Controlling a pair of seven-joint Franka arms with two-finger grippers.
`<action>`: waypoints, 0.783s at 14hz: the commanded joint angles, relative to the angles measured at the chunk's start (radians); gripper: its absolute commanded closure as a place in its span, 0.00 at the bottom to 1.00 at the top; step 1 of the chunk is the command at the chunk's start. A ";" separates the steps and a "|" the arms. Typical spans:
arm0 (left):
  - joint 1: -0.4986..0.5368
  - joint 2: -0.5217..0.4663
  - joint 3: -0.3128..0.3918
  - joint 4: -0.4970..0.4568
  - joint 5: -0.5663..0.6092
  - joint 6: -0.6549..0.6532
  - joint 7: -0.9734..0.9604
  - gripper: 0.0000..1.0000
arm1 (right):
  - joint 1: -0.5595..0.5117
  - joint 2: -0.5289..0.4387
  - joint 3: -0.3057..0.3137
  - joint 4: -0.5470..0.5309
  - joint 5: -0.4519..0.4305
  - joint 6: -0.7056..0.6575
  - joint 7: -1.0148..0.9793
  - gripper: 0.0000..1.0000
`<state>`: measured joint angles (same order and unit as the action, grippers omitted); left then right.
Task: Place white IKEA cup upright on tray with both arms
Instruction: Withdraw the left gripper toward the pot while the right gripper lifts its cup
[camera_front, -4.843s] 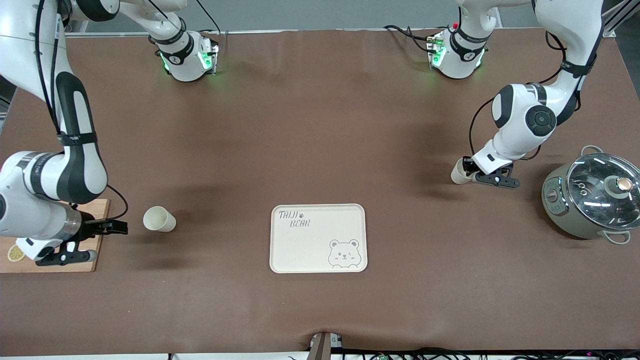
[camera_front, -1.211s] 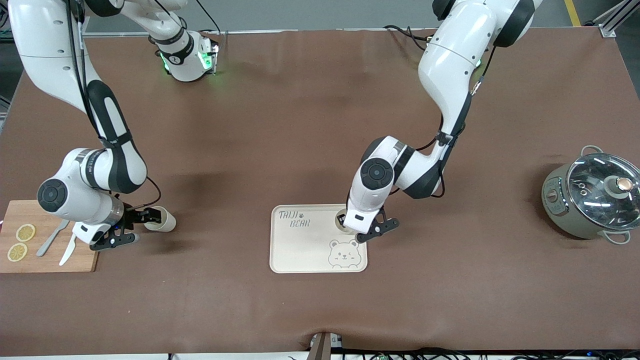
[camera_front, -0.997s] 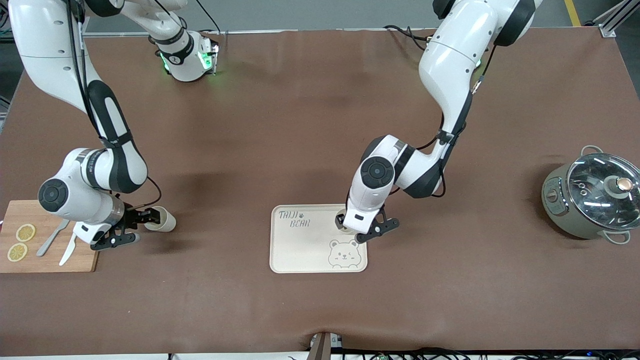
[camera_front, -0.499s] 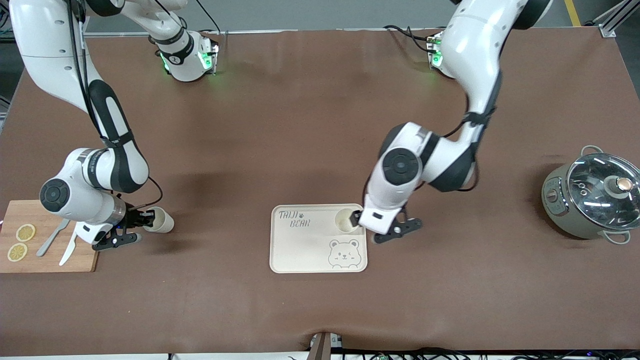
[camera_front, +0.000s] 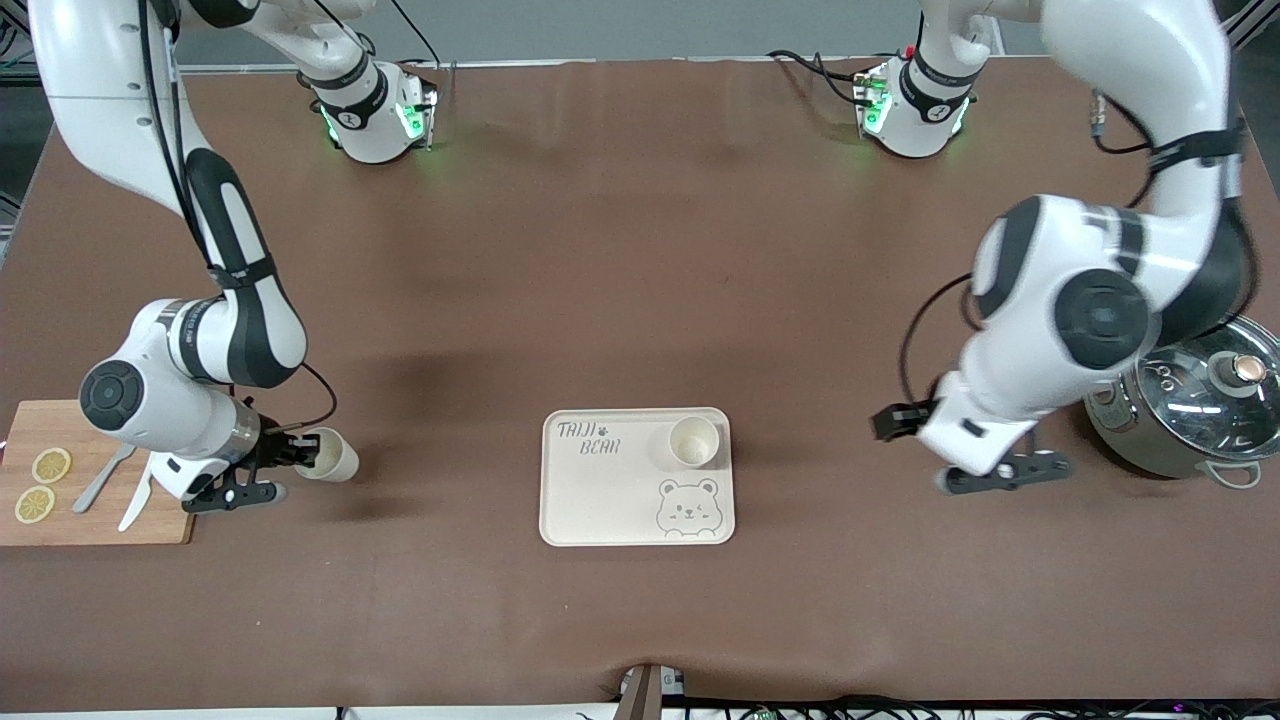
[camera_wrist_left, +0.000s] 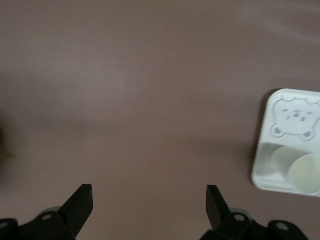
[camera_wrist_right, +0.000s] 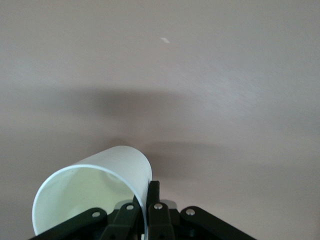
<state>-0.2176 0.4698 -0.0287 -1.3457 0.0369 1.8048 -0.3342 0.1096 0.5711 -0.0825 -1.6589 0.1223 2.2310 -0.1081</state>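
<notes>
A white cup stands upright on the cream bear tray, in the corner toward the left arm's end; the left wrist view shows this cup and tray too. My left gripper hangs open and empty over the bare table between the tray and a pot, jaws wide. A second white cup lies on its side beside the cutting board. My right gripper is shut on its rim: one finger inside the mouth, one outside the cup's wall.
A grey pot with a glass lid sits at the left arm's end, close under that arm's wrist. A wooden cutting board with lemon slices, a fork and a knife lies at the right arm's end.
The left gripper let go of the cup on the tray and drew away toward the pot. The right gripper shut on the rim of the lying cup and shifted it slightly.
</notes>
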 joint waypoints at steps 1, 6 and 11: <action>0.081 -0.115 -0.013 -0.099 -0.005 -0.004 0.159 0.00 | 0.102 -0.017 -0.007 0.173 0.022 -0.180 0.259 1.00; 0.233 -0.345 -0.013 -0.304 -0.058 0.011 0.423 0.00 | 0.310 0.012 -0.008 0.252 0.013 -0.182 0.706 1.00; 0.231 -0.470 -0.017 -0.408 -0.071 0.021 0.408 0.00 | 0.424 0.120 -0.002 0.314 0.033 -0.079 0.861 1.00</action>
<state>0.0173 0.0671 -0.0370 -1.6773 -0.0192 1.7965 0.0786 0.5040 0.6351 -0.0765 -1.3953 0.1290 2.1227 0.7074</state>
